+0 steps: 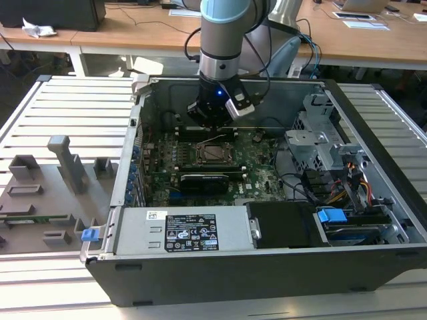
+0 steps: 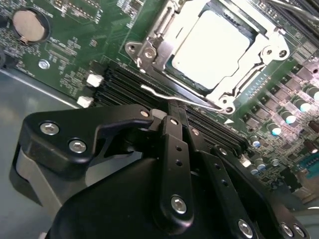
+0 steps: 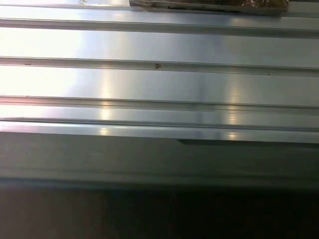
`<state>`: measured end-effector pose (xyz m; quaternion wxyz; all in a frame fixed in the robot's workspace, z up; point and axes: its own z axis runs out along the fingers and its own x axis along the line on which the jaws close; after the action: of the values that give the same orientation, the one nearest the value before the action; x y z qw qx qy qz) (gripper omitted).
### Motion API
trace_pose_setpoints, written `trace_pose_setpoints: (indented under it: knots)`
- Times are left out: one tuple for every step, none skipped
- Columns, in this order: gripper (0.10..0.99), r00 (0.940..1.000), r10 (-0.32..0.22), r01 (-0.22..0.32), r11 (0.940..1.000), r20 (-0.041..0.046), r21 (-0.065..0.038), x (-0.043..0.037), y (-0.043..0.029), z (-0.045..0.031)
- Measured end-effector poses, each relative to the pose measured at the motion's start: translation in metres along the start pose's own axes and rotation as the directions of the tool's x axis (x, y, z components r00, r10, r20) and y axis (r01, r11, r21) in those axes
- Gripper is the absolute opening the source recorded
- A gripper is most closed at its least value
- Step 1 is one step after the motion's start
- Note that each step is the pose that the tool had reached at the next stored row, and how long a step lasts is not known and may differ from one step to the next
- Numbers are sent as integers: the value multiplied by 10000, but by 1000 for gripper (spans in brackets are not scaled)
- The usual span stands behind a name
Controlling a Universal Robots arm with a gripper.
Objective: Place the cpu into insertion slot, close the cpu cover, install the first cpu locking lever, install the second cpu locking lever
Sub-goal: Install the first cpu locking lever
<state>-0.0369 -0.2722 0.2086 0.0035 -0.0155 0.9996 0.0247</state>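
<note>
The cpu [image 2: 212,50] lies pale and flat in the insertion slot [image 1: 213,153] on the green motherboard [image 2: 75,50]. The cpu cover [image 2: 174,35] is down around it, a silver frame with the chip showing through its window. A thin wire locking lever [image 2: 199,101] runs along the near side of the socket, beside the black memory slots [image 2: 119,82]. My gripper [image 2: 172,108] is shut, and its fingertips rest at this lever. In the exterior view the gripper [image 1: 215,127] hangs inside the open case just behind the socket.
A long black card [image 1: 203,180] sits in front of the socket. The power supply [image 1: 187,230] fills the case's front, and a drive cage [image 1: 313,143] with cables stands on the exterior view's right. Grey fixtures [image 1: 63,163] stand on the exterior view's left. Ribbed metal [image 3: 159,84] shows in the first wrist view.
</note>
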Motion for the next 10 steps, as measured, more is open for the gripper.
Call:
trace_pose_setpoints:
  knots:
    - [110,10000,0,0,10000,-1,0,15,0,0]
    - [110,10000,0,0,10000,0,0,44,1,0]
    - [110,10000,0,0,10000,-1,-1,81,3,0]
    - [110,10000,0,0,10000,0,-1,94,3,0]
    - [110,10000,0,0,10000,-1,0,104,4,0]
    - [110,10000,0,0,10000,-1,0,105,4,-1]
    - [110,10000,-2,2,10000,-3,2,105,3,-5]
    - [110,10000,-3,3,10000,-2,1,105,5,-25]
    - [110,10000,-2,2,10000,-1,1,105,7,-42]
    - [110,10000,-1,1,10000,-1,3,105,10,-62]
